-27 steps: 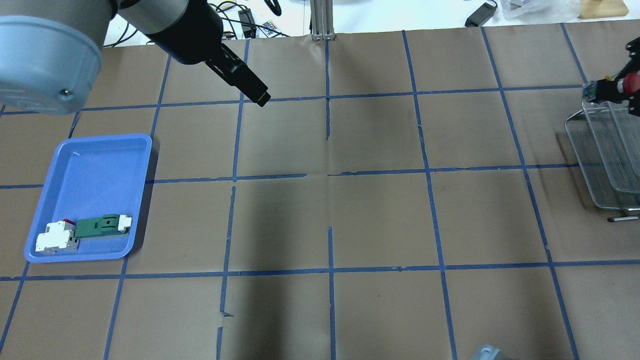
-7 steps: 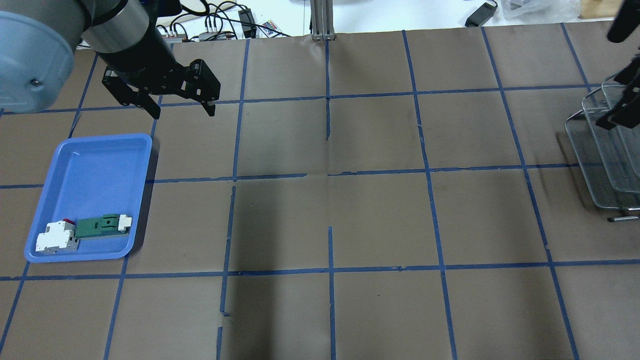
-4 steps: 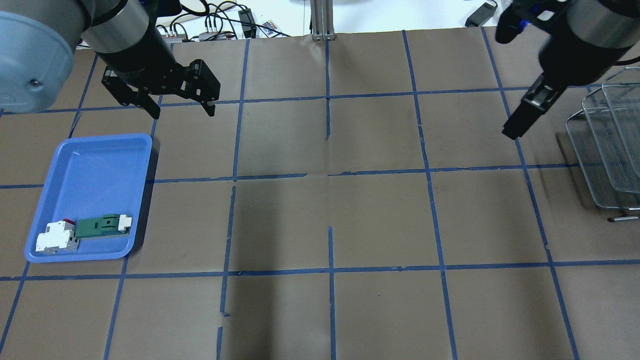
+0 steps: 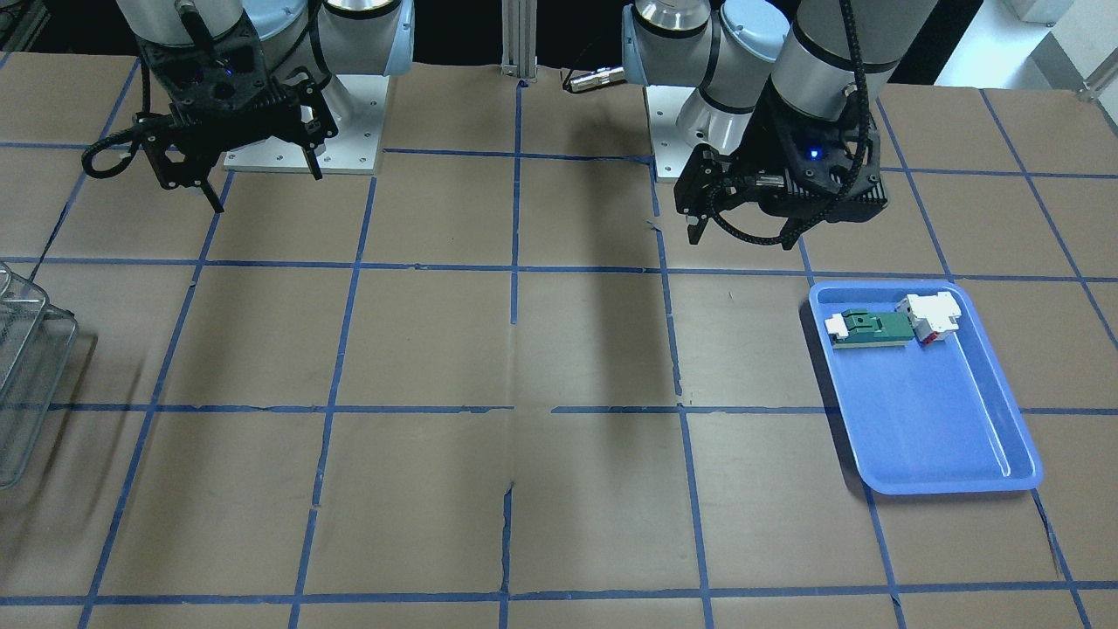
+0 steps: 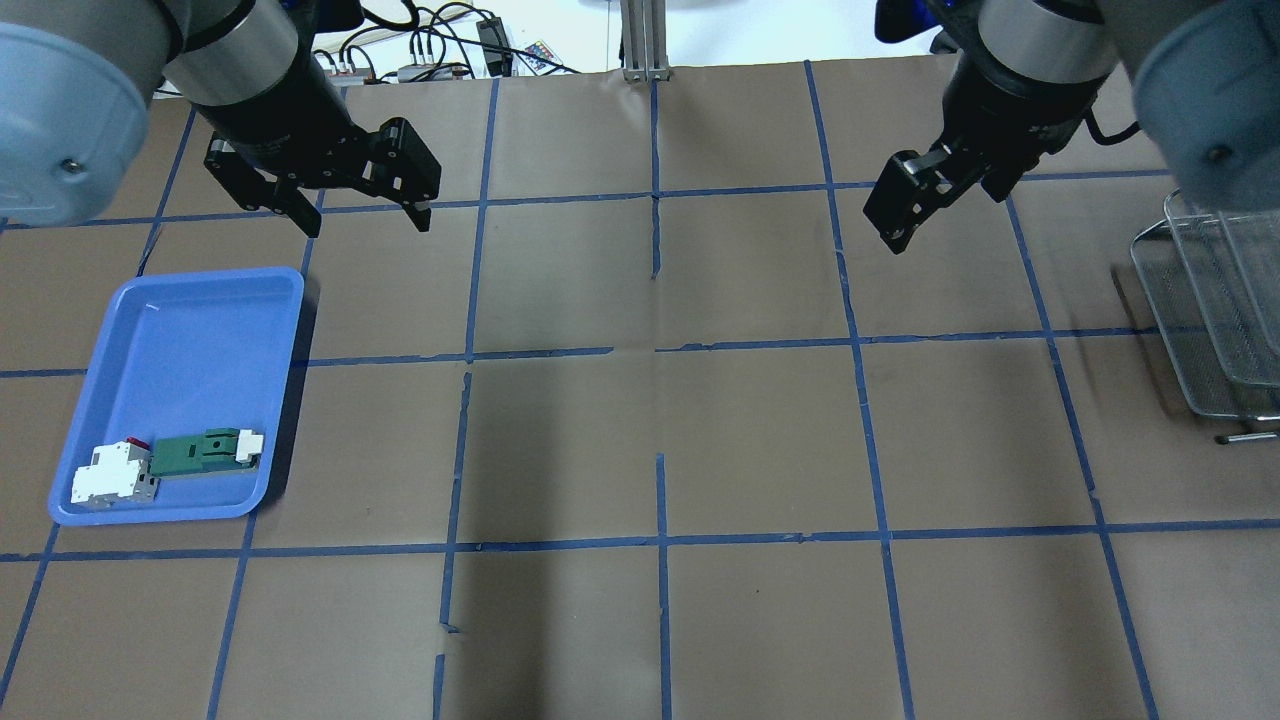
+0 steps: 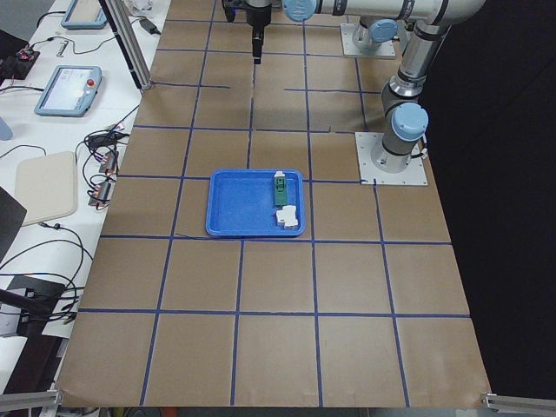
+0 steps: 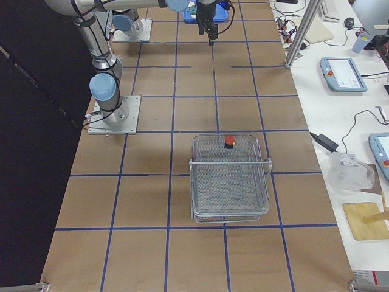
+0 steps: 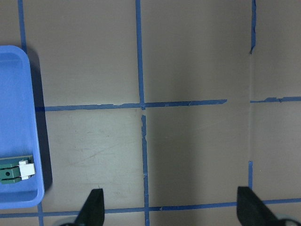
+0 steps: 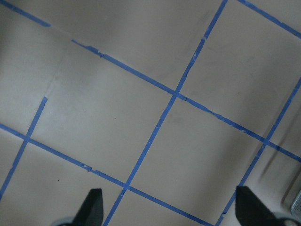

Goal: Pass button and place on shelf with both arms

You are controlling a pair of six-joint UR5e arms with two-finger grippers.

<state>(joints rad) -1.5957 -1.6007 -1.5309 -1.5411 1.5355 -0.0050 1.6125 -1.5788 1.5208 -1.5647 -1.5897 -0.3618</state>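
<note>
We find the one button (image 7: 230, 141) resting on the mesh of the one shelf (image 7: 231, 188), at the end toward the table's middle. It looks upright with its red cap on top, though it is too small for us to be sure. Our left gripper (image 5: 367, 215) and right gripper (image 4: 262, 188) hang above bare table with fingers spread, holding nothing. Well apart at the far end, one blue tray (image 5: 180, 330) holds two blocks, a white-and-green block (image 5: 205, 450) touching a white block with red (image 5: 110, 475).
</note>
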